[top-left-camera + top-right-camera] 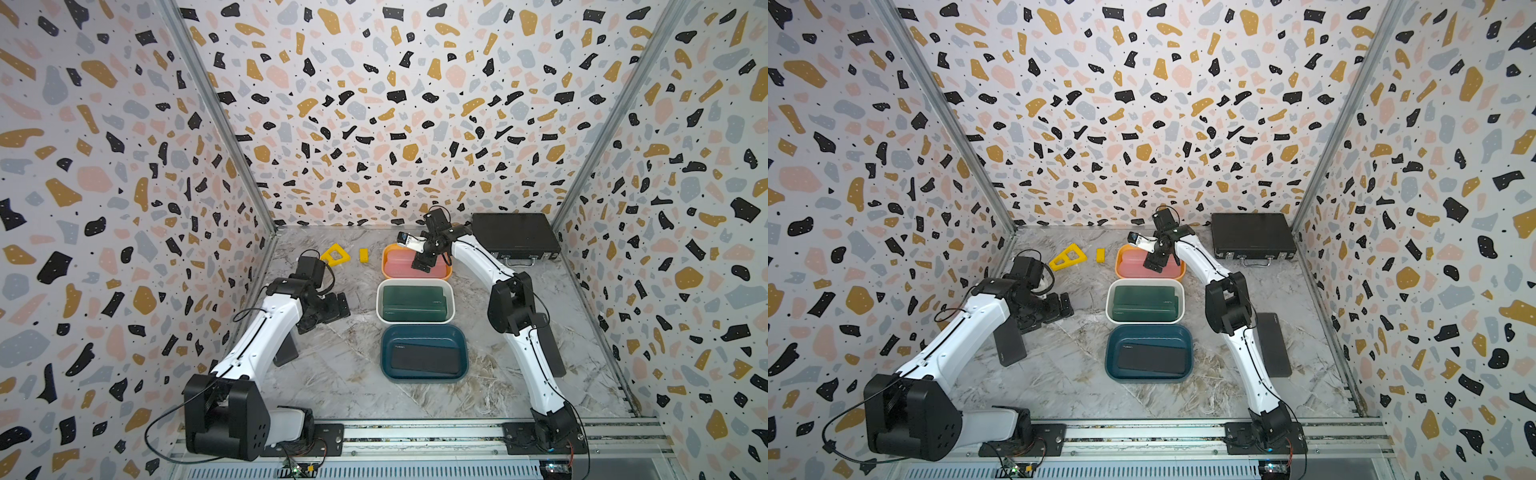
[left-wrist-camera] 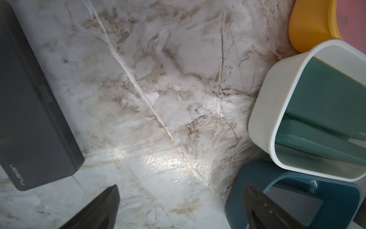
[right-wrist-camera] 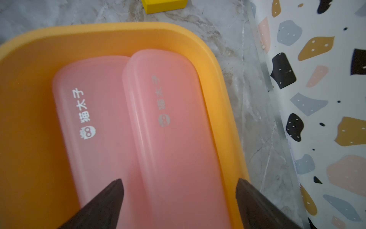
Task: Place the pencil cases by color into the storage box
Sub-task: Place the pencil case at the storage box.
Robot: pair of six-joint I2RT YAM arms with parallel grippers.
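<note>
Low over the orange bin [image 3: 122,29] at the far end of the row, right gripper [image 1: 424,265], jaws spread wide apart and clamped on nothing. Inside that bin, two pink pencil cases [image 3: 174,138] side by side and touching, white lettering upward. Next in the row, white bin [image 2: 259,119] with dark green pencil cases [image 1: 415,302] overlapping in it; nearest the arm bases, blue bin [image 1: 424,334] with one black pencil case [image 1: 426,357] flat on its floor. Above the bare marble table [image 2: 158,89] to the left of the white bin, left gripper [image 1: 337,308], jaws likewise wide apart and empty. Flat on the table, partly under the left arm, second black case [image 1: 1009,345]; flat beside the right arm, well apart from the bins, third black case [image 1: 1273,345]
</note>
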